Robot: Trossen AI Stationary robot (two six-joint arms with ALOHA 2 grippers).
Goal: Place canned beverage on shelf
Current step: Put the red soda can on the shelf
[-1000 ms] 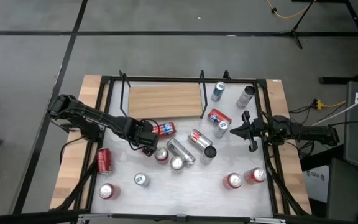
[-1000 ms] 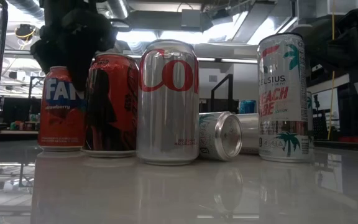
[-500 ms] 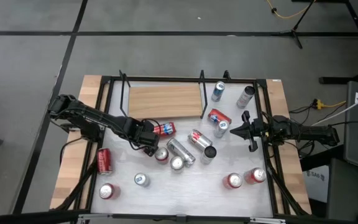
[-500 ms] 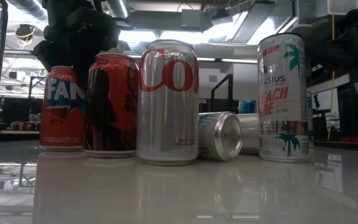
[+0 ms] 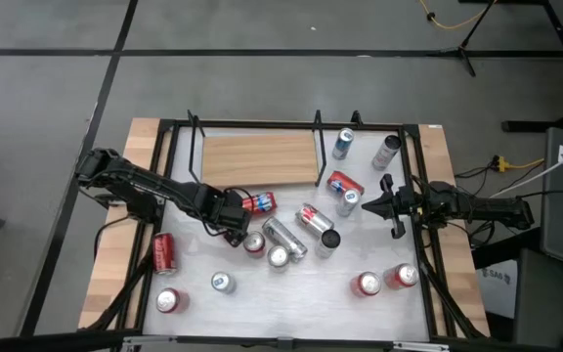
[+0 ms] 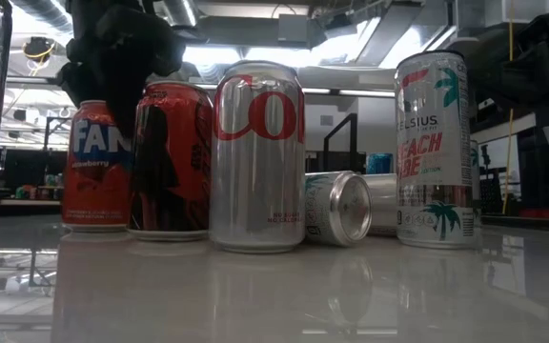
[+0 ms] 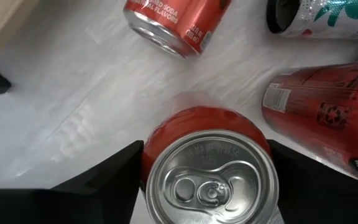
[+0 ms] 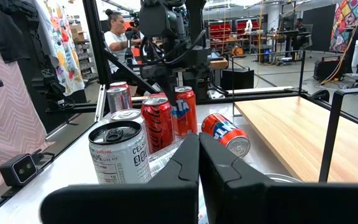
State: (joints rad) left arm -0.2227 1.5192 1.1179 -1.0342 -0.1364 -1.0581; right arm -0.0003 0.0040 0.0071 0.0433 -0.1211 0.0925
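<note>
My left gripper (image 5: pixel 233 223) reaches down over an upright red Fanta can (image 7: pixel 207 127) near the table's middle left. It is shut on this can, which also shows in the low view (image 6: pixel 93 176). The shelf (image 5: pixel 260 159), a light wooden board with black rails, lies at the far middle and holds no can. My right gripper (image 5: pixel 391 205) is shut and empty at the table's right side, level above the top. My left gripper has the red Fanta can's upper wall (image 7: pixel 154 143) between its two fingers, one on each side just below the silver top. The fingers (image 7: pixel 104 177) come from above, pointing down. The can stands upright with its base on the table.
A second red Fanta can (image 5: pixel 258 202) lies on its side just beyond the gripper. A red Coke can (image 6: pixel 172 157), a silver Coke can (image 6: pixel 258 152), a lying silver can (image 6: pixel 341 208) and a Celsius can (image 6: pixel 434 143) crowd the middle. More cans stand near the front and far right.
My left gripper has closed on the red Fanta can; the can has stayed upright on the table.
</note>
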